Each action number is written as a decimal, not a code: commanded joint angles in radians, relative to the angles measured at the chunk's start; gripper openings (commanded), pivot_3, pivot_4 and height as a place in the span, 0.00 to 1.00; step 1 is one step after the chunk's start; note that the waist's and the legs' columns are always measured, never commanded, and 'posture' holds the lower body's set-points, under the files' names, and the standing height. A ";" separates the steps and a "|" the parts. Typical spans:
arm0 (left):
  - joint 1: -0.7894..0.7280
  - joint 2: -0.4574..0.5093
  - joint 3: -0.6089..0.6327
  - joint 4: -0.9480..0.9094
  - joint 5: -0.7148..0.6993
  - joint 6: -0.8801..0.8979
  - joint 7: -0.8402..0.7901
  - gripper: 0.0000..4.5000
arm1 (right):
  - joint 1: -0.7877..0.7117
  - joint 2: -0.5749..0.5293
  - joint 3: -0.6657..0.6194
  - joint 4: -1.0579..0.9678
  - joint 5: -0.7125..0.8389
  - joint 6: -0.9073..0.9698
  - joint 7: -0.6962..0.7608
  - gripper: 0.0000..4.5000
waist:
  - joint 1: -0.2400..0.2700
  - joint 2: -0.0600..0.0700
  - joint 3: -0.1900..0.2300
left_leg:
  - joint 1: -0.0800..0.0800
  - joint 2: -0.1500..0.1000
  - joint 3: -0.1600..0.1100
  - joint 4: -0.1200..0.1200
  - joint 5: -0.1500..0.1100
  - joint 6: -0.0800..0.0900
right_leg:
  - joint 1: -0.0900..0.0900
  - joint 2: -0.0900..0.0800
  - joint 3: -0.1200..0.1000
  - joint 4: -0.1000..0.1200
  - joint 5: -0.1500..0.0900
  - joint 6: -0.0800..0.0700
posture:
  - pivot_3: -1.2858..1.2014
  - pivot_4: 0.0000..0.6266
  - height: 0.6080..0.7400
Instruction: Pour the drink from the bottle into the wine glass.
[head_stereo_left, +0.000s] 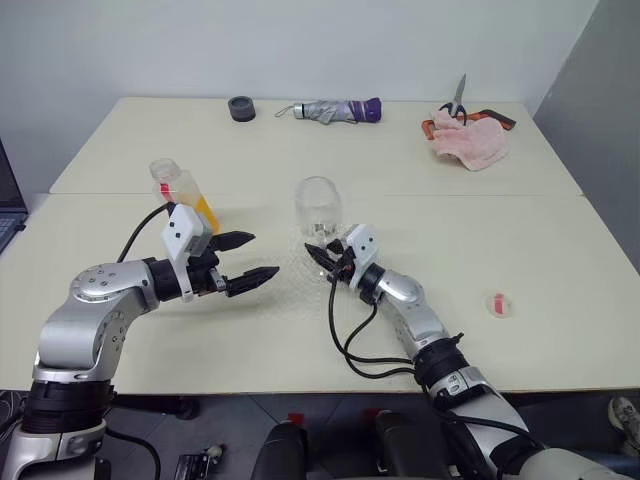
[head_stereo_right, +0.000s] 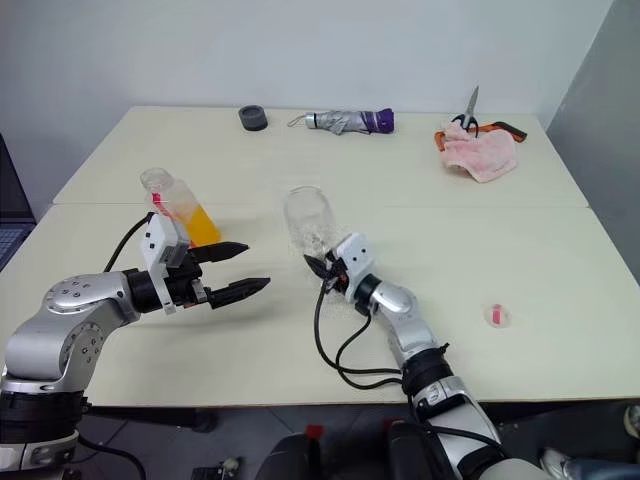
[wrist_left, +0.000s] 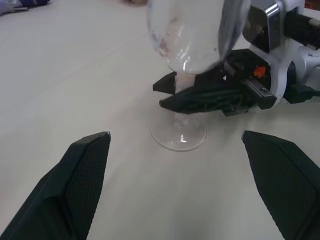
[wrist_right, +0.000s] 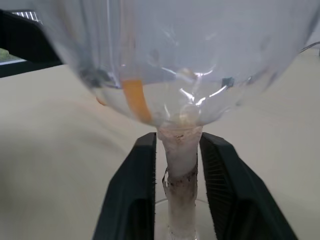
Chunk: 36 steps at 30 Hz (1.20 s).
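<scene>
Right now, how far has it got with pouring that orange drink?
Done: the bottle is uncapped; its pink cap lies on the table. In hand: the right gripper straddles the wine glass stem, while the left gripper is open and empty. Left: pouring; the orange drink is still in the bottle.

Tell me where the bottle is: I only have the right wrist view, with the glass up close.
Observer: The bottle stands on the table, left of the glass, with nothing holding it.
Operator: Capped?
Observer: No. A pink-red cap lies on the table, well off to the right.
Operator: And the left pincer?
Observer: The left pincer is open and empty, in front of the bottle, pointing toward the glass.
</scene>
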 joint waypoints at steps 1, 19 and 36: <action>-0.015 0.004 0.016 -0.011 -0.008 -0.022 0.001 1.00 | -0.002 0.006 -0.006 -0.040 0.011 0.005 0.006 0.62 | 0.000 0.000 0.000 | 0.000 0.000 0.000 0.000 0.000 0.000 | 0.000 0.000 0.000 0.000 0.000 0.000 | 0.52 0.24 1.00; 0.020 -0.021 0.039 -0.053 -0.028 -0.038 0.026 1.00 | 0.089 -0.081 -0.009 -0.214 0.032 0.092 0.047 0.99 | 0.000 0.000 0.000 | 0.000 0.000 0.000 0.000 0.000 0.000 | 0.000 0.000 0.000 0.000 0.000 0.000 | 0.52 0.24 1.00; 0.172 -0.125 0.107 -0.179 -0.034 -0.102 0.172 1.00 | 0.299 -0.332 -0.018 -0.638 0.072 0.294 0.123 0.99 | 0.004 0.000 0.000 | 0.000 0.000 0.000 0.000 0.000 0.000 | 0.001 -0.001 0.000 0.000 0.000 0.000 | 0.52 0.24 1.00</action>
